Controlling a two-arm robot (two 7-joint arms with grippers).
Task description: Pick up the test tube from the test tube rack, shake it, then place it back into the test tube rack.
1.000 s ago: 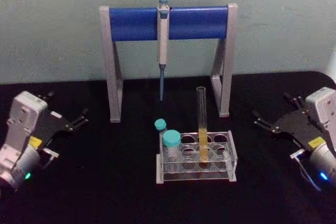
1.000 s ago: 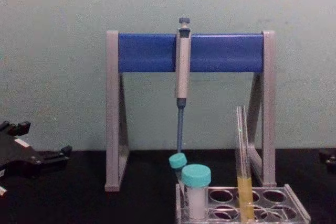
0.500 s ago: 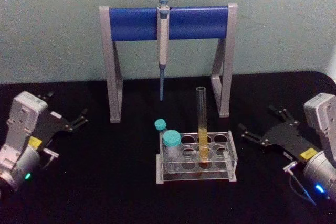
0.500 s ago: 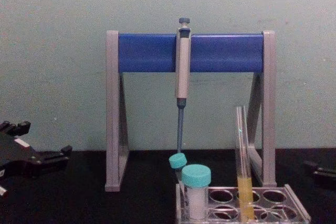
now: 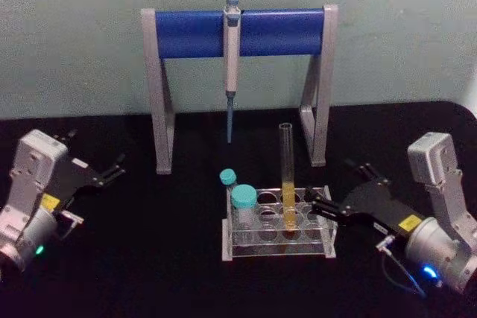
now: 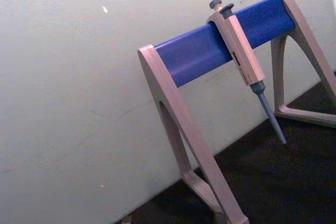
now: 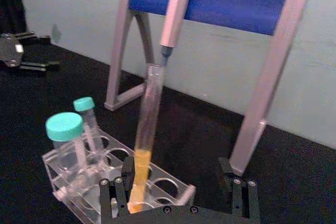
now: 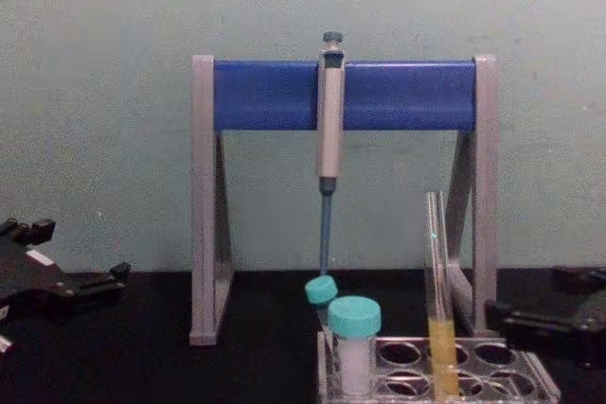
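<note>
Evidently the task is at its first step, the reach for the grasp: the test tube (image 5: 287, 176) stands in the test tube rack (image 5: 276, 248), uncapped and close to upright, its yellow-orange liquid low down near the level of the rack's top, and nothing has hold of it. The right pincer (image 5: 332, 184) is low over the black bench (image 5: 171, 258) at the rack's right end, just beside it, with its jaws spread wide and empty. In the right wrist view the tube (image 7: 147, 124) rises ahead of the pincer (image 7: 176, 192), nearer one finger than the other rather than centred in the gap. The left pincer (image 5: 93, 153) sits parked well apart at the bench's left side, also parted and holding nothing. The next move, as a judgement, calls for carrying the right pincer forward and a little sideways so the glass sits midway between the fingers, and high enough to meet the bare tube above the rack instead of the plastic wall. It then needs a gentle closing on thin glass and a straight upward lift clear of the hole. The two teal-capped vials (image 5: 240, 200) stand at the rack's left end, away from this approach, and the pipette (image 5: 231, 65) hangs on its stand (image 5: 160, 87) behind, so the rise should not lean backward.
</note>
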